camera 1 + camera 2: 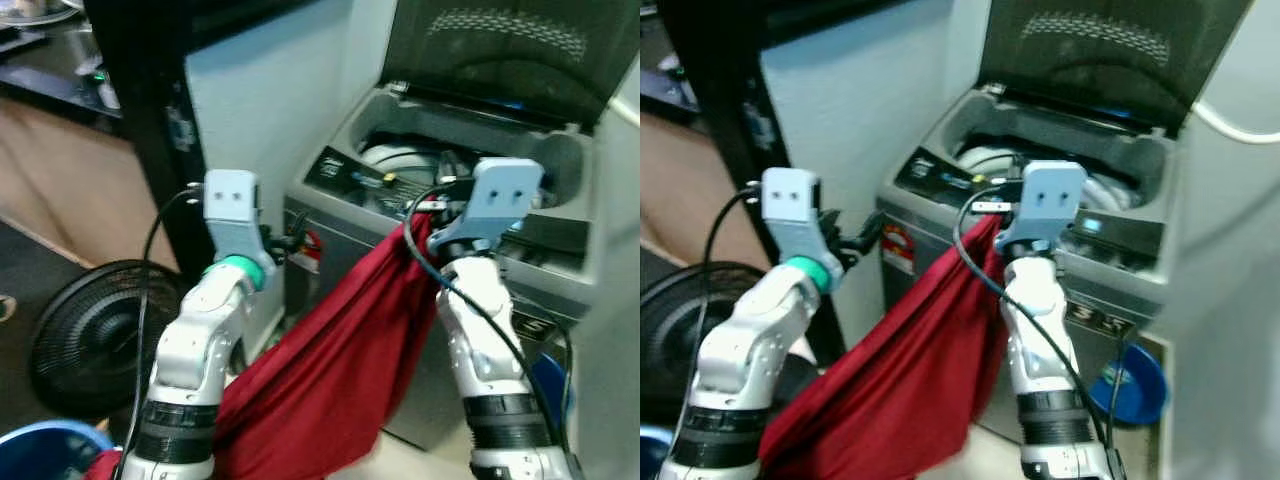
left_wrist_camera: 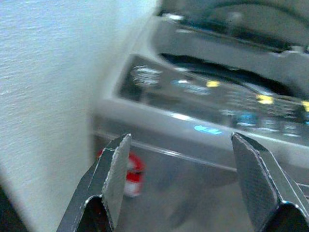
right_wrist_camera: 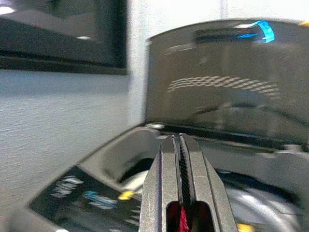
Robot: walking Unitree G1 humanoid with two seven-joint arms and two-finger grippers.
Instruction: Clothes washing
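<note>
**user_a:** ok so what's the setup here? where's the laundry at?

**user_b:** Top-load washing machine (image 1: 470, 200), grey, with its dark lid (image 1: 500, 50) flipped up against the wall. The right pincer (image 1: 985, 207) is up at the machine's front edge, just over the control panel (image 1: 365, 180), and it's clenched on a red cloth (image 1: 340, 350). In the right wrist view both fingers (image 3: 166, 183) are pressed flat together with a sliver of red showing between them down near their base.

**user_a:** so the cloth isn't in the drum?

**user_b:** Nope. It hangs from the pincer down the front of the machine, draping off toward the robot's left side and low between the two arms. Inside the tub you can make out something pale (image 1: 395, 160), too blurry to tell what it is.

**user_a:** and the other arm?

**user_b:** The left pincer (image 2: 186, 181) is released, fingers spread wide with nothing between them. It's held up near the machine's front left corner, close to the white wall (image 1: 270, 110), pointing at the panel. There's a red sticker (image 2: 133, 169) on the machine's front face just past one fingertip.

**user_a:** anything else around?

**user_b:** A black floor fan (image 1: 95, 335) on the left, a blue tub (image 1: 50, 450) at the bottom left, and another blue basin (image 1: 1135, 385) on the floor to the right of the machine.
</note>
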